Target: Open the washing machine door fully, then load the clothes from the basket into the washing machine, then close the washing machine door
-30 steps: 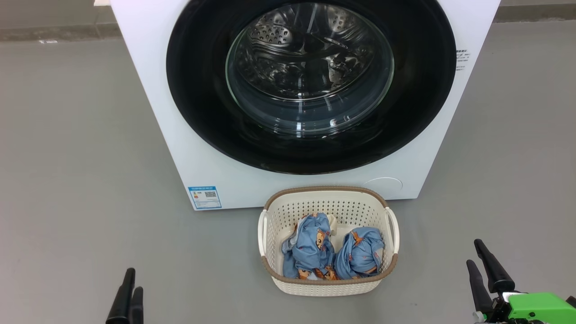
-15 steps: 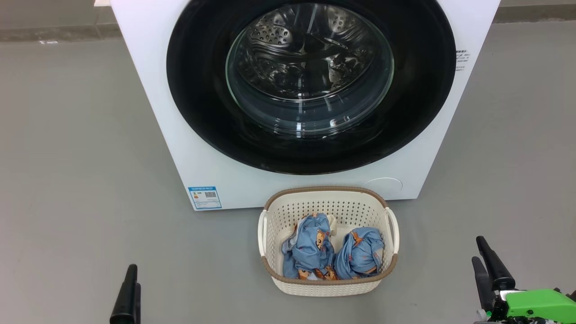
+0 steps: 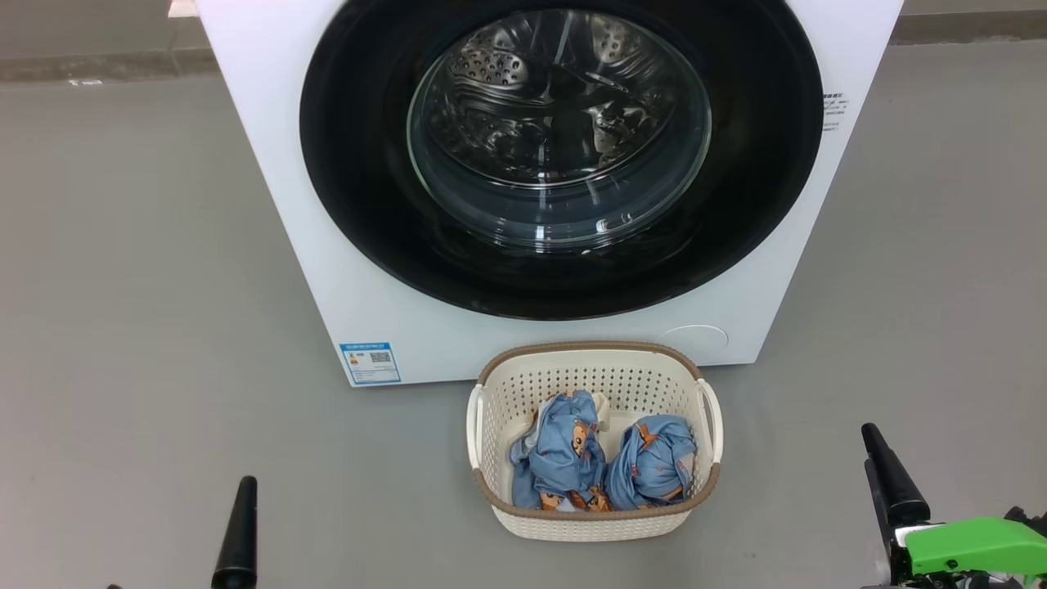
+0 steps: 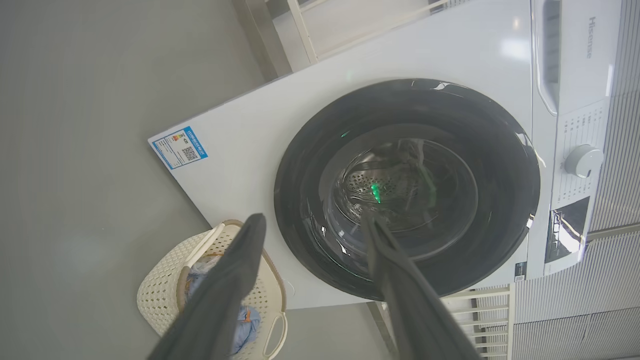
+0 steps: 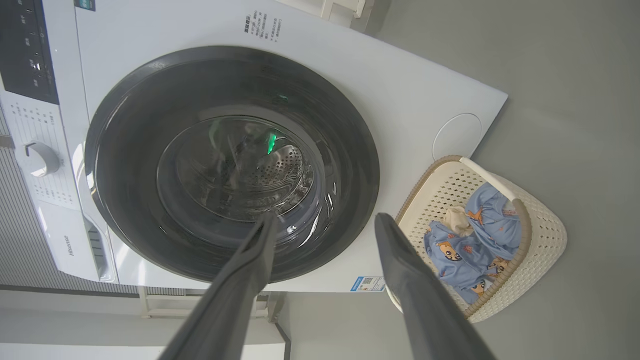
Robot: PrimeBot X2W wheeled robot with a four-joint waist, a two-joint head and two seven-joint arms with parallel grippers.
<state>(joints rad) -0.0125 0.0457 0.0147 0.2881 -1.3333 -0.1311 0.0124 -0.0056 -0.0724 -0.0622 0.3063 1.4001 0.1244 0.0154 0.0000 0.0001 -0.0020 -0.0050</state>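
The washing machine stands on the grey floor, and the washing machine door lies shut flat against its front. The basket sits on the floor just in front of the machine, below the door, with the clothes inside as two blue bundles side by side. The left claw and right claw hang well short of the machine, each spread wide and gripping nothing.
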